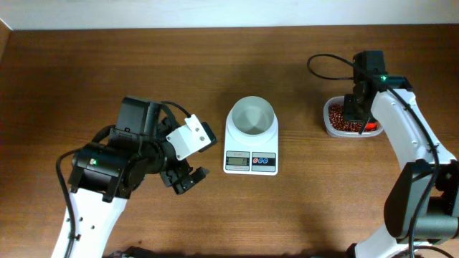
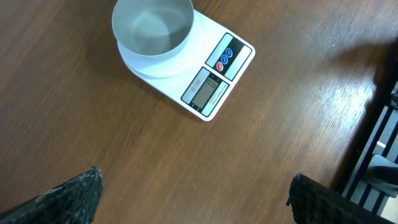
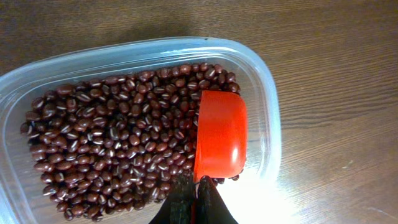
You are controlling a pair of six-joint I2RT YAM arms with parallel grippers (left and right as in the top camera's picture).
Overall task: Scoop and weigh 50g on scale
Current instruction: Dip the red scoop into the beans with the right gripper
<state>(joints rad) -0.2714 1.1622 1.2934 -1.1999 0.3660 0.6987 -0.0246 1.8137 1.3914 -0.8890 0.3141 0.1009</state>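
Right wrist view: the dark red-brown beans [image 3: 112,149] fill a clear plastic tub [image 3: 37,68] directly ahead of the right claw [image 3: 198,202], spreading mostly to its left. An orange scoop [image 3: 221,140] lies on the beans just in front of the fingertips, against the tub's right wall. The right claw is pinched fully closed on the scoop's near end.

The scale [image 1: 251,154] stands well apart from that claw, across bare table [image 1: 86,64]. Its round white bowl [image 1: 251,117] holds no beans. The left claw [image 2: 196,205] is spread wide and holds nothing, with the scale ahead of it, beyond its fingers [image 2: 68,199].
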